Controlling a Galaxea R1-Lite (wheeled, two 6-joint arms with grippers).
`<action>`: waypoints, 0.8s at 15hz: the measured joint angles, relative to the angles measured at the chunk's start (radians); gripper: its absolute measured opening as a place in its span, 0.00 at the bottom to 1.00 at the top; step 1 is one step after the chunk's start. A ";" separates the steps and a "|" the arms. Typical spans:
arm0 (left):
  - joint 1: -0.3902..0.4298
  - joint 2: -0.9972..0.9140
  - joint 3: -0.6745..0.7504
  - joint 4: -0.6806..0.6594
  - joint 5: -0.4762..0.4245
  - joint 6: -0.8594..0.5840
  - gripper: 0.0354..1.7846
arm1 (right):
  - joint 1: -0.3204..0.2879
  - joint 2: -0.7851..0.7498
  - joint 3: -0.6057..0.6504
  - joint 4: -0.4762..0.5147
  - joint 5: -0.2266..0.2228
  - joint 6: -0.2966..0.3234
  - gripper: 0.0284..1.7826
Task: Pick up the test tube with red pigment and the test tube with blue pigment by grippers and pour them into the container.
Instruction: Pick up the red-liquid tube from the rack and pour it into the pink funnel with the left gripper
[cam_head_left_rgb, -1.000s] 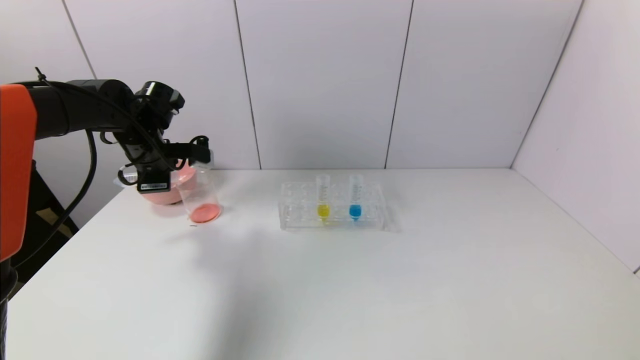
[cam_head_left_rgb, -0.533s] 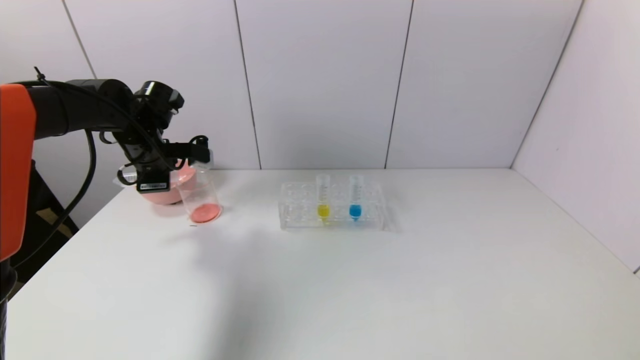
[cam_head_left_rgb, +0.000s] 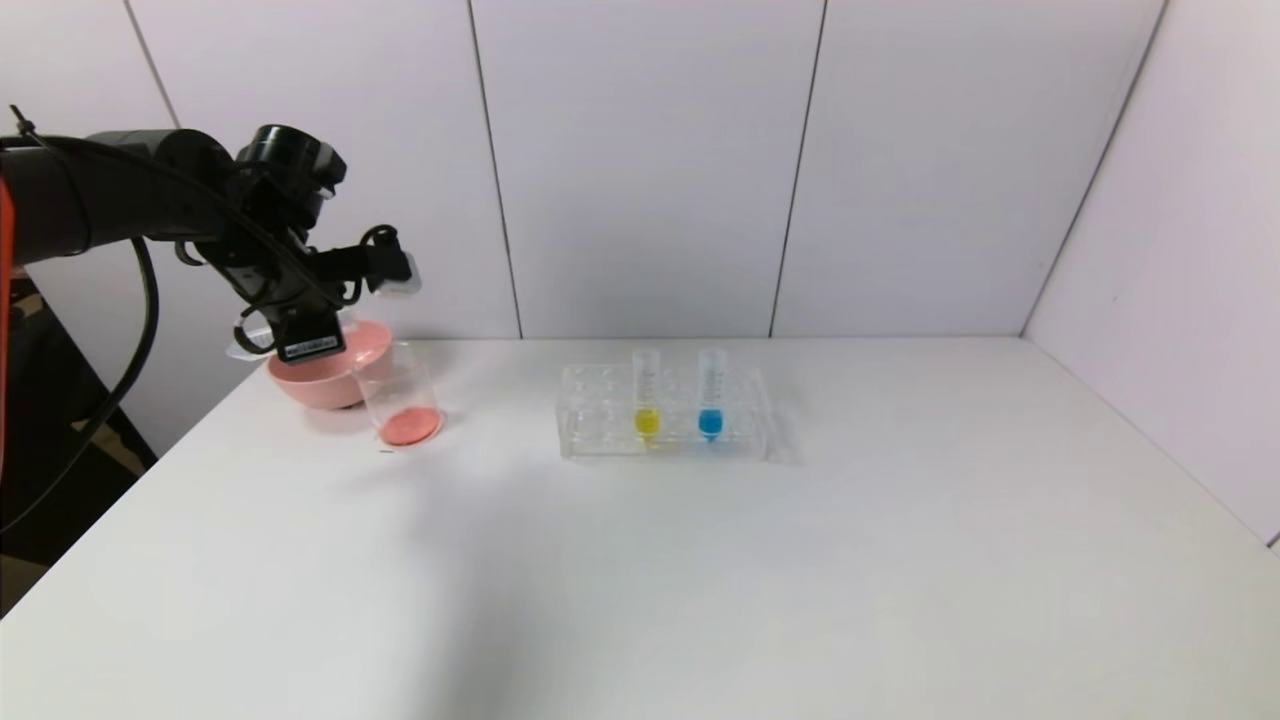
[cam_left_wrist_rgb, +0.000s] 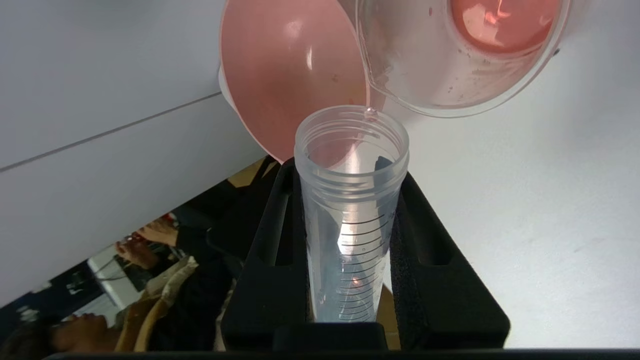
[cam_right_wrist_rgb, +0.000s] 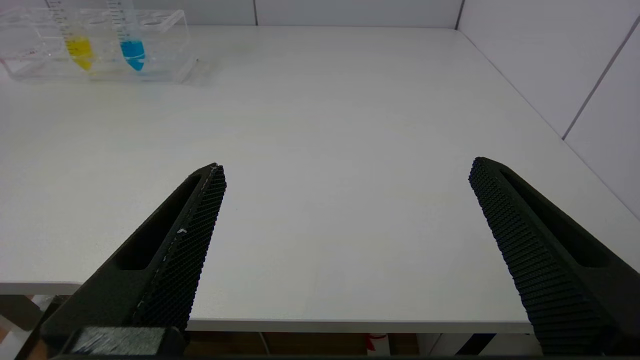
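My left gripper (cam_head_left_rgb: 385, 272) is shut on the test tube with red pigment (cam_left_wrist_rgb: 350, 210), which now looks empty apart from a faint red trace. It holds the tube tilted, mouth (cam_head_left_rgb: 402, 285) above the container (cam_head_left_rgb: 398, 400). The container is a clear beaker with red liquid at its bottom, and it also shows in the left wrist view (cam_left_wrist_rgb: 450, 65). The test tube with blue pigment (cam_head_left_rgb: 711, 395) stands upright in the clear rack (cam_head_left_rgb: 600, 440) and shows in the right wrist view too (cam_right_wrist_rgb: 131, 45). My right gripper (cam_right_wrist_rgb: 347, 167) is open and empty over the table's front edge.
A pink bowl (cam_head_left_rgb: 315, 375) stands right behind the beaker at the table's far left, and also shows in the left wrist view (cam_left_wrist_rgb: 290, 75). A yellow-liquid tube (cam_head_left_rgb: 646, 395) stands in the rack beside the blue one. White walls close the back and right sides.
My left gripper has risen with the tube, up and slightly left, from the beaker's rim to just above it. The beaker, the rack and its tubes have not moved.
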 joint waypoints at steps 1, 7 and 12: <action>0.011 -0.015 0.000 -0.006 -0.039 -0.049 0.25 | 0.000 0.000 0.000 0.000 0.000 0.000 1.00; 0.085 -0.094 0.000 -0.077 -0.231 -0.373 0.25 | 0.001 0.000 0.000 0.000 0.000 0.000 1.00; 0.096 -0.111 0.001 -0.196 -0.329 -0.674 0.25 | 0.001 0.000 0.000 0.000 0.000 0.000 1.00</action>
